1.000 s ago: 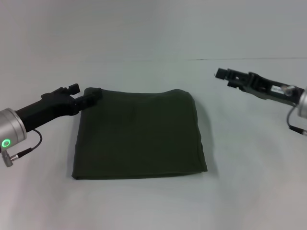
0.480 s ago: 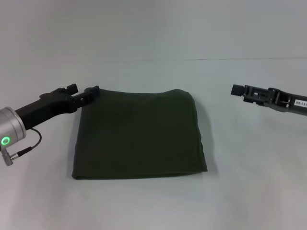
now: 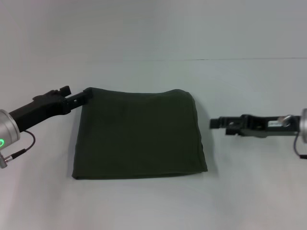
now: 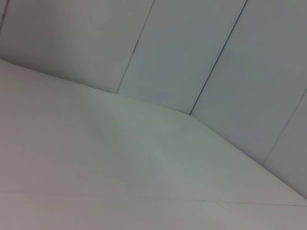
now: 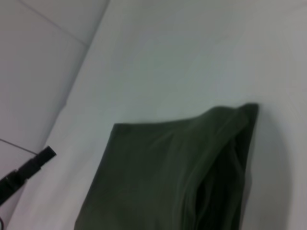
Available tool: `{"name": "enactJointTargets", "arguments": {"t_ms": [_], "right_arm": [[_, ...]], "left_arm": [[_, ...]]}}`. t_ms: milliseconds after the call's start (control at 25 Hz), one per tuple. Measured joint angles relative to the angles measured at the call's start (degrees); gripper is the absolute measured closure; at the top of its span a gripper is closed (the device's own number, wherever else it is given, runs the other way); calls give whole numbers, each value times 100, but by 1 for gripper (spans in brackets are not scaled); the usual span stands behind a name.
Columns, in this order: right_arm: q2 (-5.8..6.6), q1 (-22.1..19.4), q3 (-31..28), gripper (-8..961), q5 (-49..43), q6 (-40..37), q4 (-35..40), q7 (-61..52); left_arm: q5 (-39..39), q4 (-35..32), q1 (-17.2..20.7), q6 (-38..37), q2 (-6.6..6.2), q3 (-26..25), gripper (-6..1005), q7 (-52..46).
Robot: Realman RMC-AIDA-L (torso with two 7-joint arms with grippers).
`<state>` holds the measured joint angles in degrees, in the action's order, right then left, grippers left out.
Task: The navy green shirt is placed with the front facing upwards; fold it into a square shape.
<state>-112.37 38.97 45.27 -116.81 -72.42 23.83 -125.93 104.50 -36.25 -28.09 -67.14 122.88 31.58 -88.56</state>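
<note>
The broad white table (image 3: 144, 206) lay bare around the dark olive-green cotton shirt (image 3: 139, 134), folded into a near-square block at its middle. My left gripper (image 3: 86, 95) sat at the shirt's far left corner; it was open, not pinching the cloth. My right gripper (image 3: 214, 123) hung just off the right edge, its fingers wide open.

I count one shirt (image 3: 139, 134), folded, on one table (image 3: 153, 201). I have two grippers in view: my left gripper (image 3: 85, 96) and my right gripper (image 3: 214, 123). Nothing else to count.
</note>
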Motion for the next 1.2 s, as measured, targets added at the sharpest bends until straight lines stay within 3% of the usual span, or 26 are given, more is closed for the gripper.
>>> {"name": "enactJointTargets", "arguments": {"t_ms": [440, 1200], "right_arm": [[-373, 355, 276, 59, -378, 354, -32, -485], [-627, 666, 536, 62, -392, 1269, -262, -703]], "left_arm": [[0, -23, 30, 8, -18, -134, 96, 31], [0, -22, 32, 9, -18, -140, 96, 59]]}}
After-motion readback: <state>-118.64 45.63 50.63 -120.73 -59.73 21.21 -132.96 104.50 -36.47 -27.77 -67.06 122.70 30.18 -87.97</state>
